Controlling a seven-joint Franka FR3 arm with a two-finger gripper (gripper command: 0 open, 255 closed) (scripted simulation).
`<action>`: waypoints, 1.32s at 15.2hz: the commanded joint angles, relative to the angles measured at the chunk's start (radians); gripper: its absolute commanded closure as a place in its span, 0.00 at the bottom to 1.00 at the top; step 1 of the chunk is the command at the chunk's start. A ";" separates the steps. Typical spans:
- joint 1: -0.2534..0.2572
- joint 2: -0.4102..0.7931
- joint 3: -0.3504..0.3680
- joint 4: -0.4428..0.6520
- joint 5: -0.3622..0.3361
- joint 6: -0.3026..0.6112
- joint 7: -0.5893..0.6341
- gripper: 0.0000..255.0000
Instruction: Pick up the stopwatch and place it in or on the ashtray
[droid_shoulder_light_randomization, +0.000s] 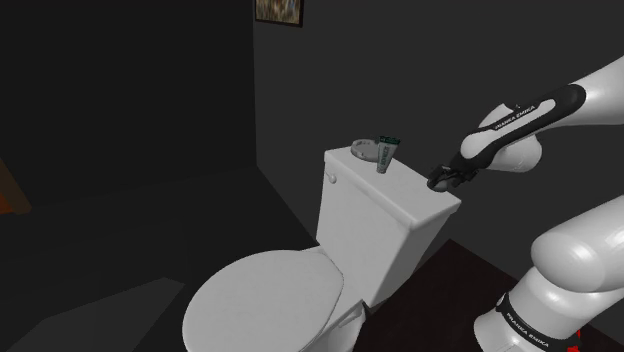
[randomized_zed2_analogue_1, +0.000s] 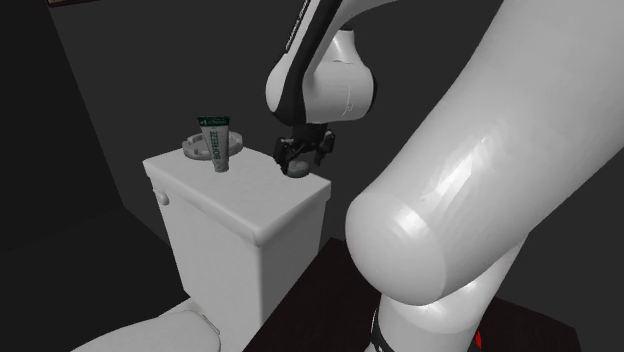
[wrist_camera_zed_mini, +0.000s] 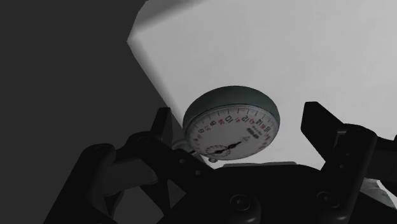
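Note:
The stopwatch (wrist_camera_zed_mini: 232, 124), a round grey-cased watch with a white dial, lies on the white toilet tank lid (wrist_camera_zed_mini: 286, 57) between my fingers. My black gripper (wrist_camera_zed_mini: 238, 127) is open around it, and a gap shows beside the right finger (wrist_camera_zed_mini: 321, 130). In the shoulder view the gripper (droid_shoulder_light_randomization: 440, 183) hangs low over the lid's end nearest the stand. It reaches down to that same end (randomized_zed2_analogue_1: 293, 165) in the second exterior view. The ashtray (droid_shoulder_light_randomization: 362, 151), a shallow grey dish, sits at the lid's other end (randomized_zed2_analogue_1: 197, 149).
A green tube (droid_shoulder_light_randomization: 386, 155) stands upright right beside the ashtray (randomized_zed2_analogue_1: 215, 143), on the gripper's side of it. The tank lid (droid_shoulder_light_randomization: 395, 195) is narrow with drop-offs all round. Below it is the closed toilet seat (droid_shoulder_light_randomization: 265, 300). Dark walls stand close behind.

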 joint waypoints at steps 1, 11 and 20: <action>0.020 0.046 -0.018 0.005 0.022 0.035 -0.013 0.00; 0.030 0.063 -0.023 0.009 0.032 0.047 -0.018 1.00; 0.018 0.042 -0.015 0.010 0.020 0.026 -0.010 1.00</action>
